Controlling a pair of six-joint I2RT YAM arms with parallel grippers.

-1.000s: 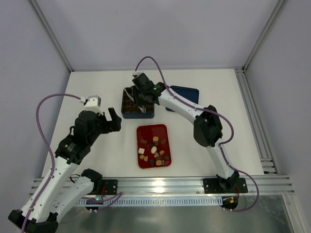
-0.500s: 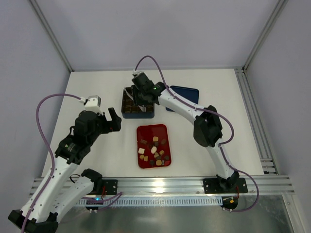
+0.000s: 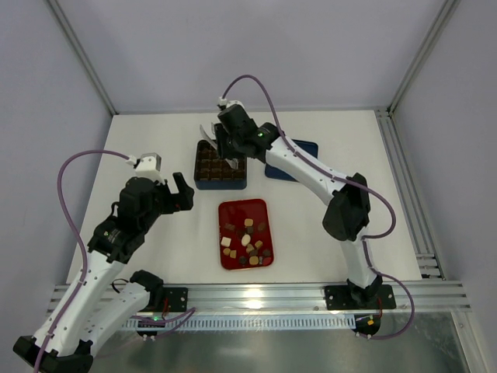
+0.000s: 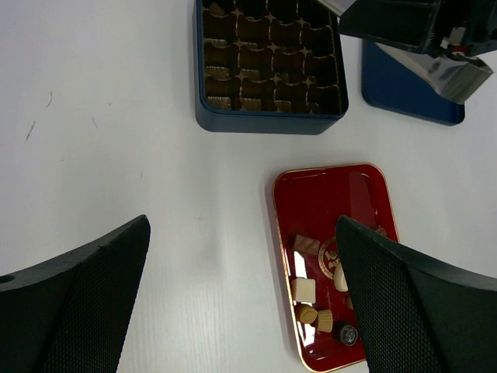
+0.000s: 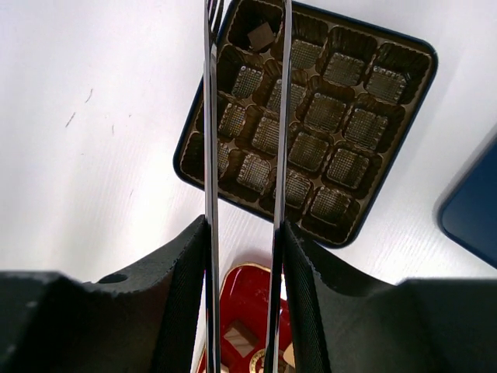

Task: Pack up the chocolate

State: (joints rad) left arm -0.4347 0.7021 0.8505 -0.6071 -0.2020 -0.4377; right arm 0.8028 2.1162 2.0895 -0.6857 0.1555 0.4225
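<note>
One chocolate (image 5: 260, 35) sits in the box (image 3: 220, 185). The other chocolates (image 3: 246, 241) lie on the red tray (image 3: 242, 210) at 6 o'clock. The right fingers (image 5: 210, 116) and left fingers (image 4: 78, 303) are spread and empty. Next, I think: fetch another.

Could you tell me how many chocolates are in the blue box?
1: a dark square chocolate in a cell near a corner of the box; fingers of the right claw may hide others.

White bench, pale booth
Matte white bench (image 3: 147, 144), boxed by plain grey-lavender wall panels (image 3: 233, 47) set in aluminium posts (image 3: 81, 61); a slotted metal rail (image 3: 256, 294) runs along its near edge.
</note>
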